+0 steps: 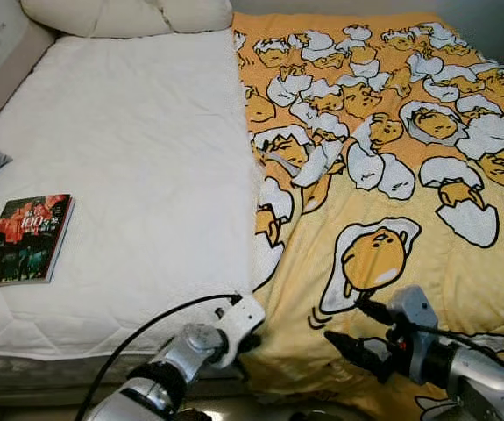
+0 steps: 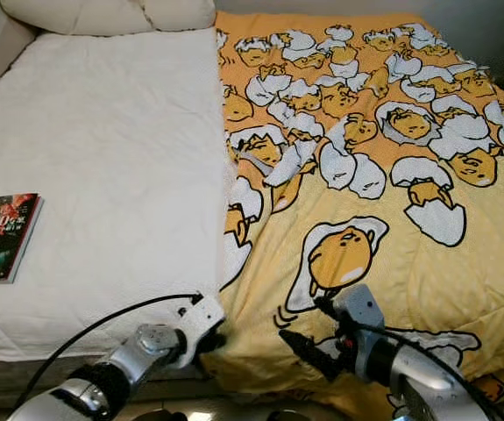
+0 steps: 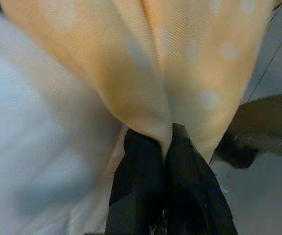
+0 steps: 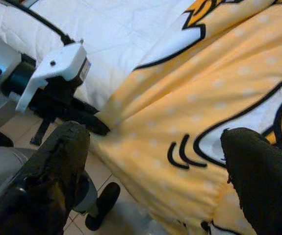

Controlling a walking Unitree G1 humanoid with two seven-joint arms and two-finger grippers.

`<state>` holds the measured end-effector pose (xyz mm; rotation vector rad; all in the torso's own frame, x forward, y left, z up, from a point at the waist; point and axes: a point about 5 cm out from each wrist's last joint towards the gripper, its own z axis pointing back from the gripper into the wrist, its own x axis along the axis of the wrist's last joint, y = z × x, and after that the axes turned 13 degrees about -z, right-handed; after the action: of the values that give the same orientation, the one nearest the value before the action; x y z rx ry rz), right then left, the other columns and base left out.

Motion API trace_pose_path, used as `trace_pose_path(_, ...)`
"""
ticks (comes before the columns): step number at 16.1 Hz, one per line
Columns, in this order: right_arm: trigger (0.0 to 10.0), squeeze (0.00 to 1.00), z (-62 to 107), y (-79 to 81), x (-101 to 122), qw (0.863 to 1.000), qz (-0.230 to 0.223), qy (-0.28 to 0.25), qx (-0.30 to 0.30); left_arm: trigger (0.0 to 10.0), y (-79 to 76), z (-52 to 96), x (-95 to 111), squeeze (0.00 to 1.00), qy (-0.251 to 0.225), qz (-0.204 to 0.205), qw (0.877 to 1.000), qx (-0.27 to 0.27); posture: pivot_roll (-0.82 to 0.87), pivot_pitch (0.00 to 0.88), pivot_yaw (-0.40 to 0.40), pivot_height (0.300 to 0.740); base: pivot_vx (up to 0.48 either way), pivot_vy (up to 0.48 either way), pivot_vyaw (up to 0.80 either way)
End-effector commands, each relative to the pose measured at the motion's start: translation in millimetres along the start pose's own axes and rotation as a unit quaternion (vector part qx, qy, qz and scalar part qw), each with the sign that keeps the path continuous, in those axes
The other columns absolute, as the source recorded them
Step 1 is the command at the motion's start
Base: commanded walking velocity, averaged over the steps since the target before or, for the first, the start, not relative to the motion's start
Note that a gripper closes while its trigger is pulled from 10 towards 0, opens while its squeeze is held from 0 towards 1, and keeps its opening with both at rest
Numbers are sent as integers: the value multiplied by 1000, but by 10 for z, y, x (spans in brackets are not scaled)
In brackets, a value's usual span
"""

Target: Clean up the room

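Left eye view, from the left edge: a book [image 1: 24,239] with a dark red cover is seen lying flat on the white mattress [image 1: 138,175], at the middle left of the frame, well apart from the bedding work. Pillows [image 1: 129,13] are set along the top edge.

At the lower centre, the left pincer [image 1: 250,342] is placed at the near edge of the bed, right on the border where the yellow blanket [image 1: 392,175] meets the bare mattress. In the left wrist view its two black fingers [image 3: 141,186] are pressed together with a fold of the yellow dotted cloth nipped between their tips, so the hem is held.

The blanket, printed with egg-yolk figures, is spread over the right half of the bed, its left border rumpled and partly turned back at mid frame.

At the lower right, the right pincer [image 1: 357,329] is held just above the blanket's near edge with its fingers spread wide and nothing between them; the same gap is shown in the right wrist view.

The blanket is judged light, soft and limp: it will sag and fold rather than hold shape, and it may slide out of a shallow pinch. A hold is best taken on the hem or a gathered fold near a corner, with both pincers kept well apart.
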<state>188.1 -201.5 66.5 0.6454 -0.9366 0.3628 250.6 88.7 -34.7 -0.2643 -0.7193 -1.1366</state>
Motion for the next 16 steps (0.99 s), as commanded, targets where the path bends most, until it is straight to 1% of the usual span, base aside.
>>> trace_pose_path(1,10000,0,15,9,42,1000,5,-15,-1,0,-89,28,-198,0,41,2,999,-21,-178,88,44,740,0,0,0)
trace_pose_path(5,10000,0,13,19,27,1000,3,-19,-3,0,23,127,-308,0,60,-9,998,11,-173,76,57,740,0,0,0)
trace_pose_path(6,10000,0,20,19,17,1000,2,-21,-5,0,23,144,-269,0,38,0,999,10,-170,67,60,740,0,0,0)
trace_pose_path(7,10000,0,18,19,8,1000,1,-22,-7,0,-7,169,-237,0,23,7,1000,1,-162,51,65,740,0,0,0)
trace_pose_path(9,10000,0,-5,22,-9,1000,-1,-26,-10,0,-131,208,-232,0,20,-2,999,-27,-148,33,67,740,0,0,0)
trace_pose_path(10,10000,0,-24,20,-21,1000,-2,-27,-11,0,-165,216,-242,0,21,3,999,-31,-144,23,68,740,0,0,0)
trace_pose_path(11,10000,0,-39,21,-30,1000,-2,-27,-11,0,-185,225,-248,0,22,12,999,-31,-144,16,70,740,0,0,0)
trace_pose_path(12,10000,0,-53,18,-37,1000,-1,-28,-14,0,-211,229,-276,0,26,32,999,-28,-144,5,69,740,0,0,0)
trace_pose_path(13,10000,0,-62,9,-39,999,-1,-29,-18,0,-222,231,-287,0,25,44,998,-27,-148,0,71,740,0,0,0)
trace_pose_path(14,10000,0,-64,0,-35,999,0,-32,-23,0,-231,237,-266,0,14,53,998,-24,-151,0,73,740,0,0,0)
trace_pose_path(15,10000,0,-64,-7,-27,999,1,-34,-28,0,-215,244,-213,0,-4,52,999,-15,-153,0,73,740,0,0,0)
trace_pose_path(16,10000,0,-73,-18,-13,999,1,-38,-33,10000,-120,253,-133,0,-24,66,997,23,-159,0,77,740,0,0,0)
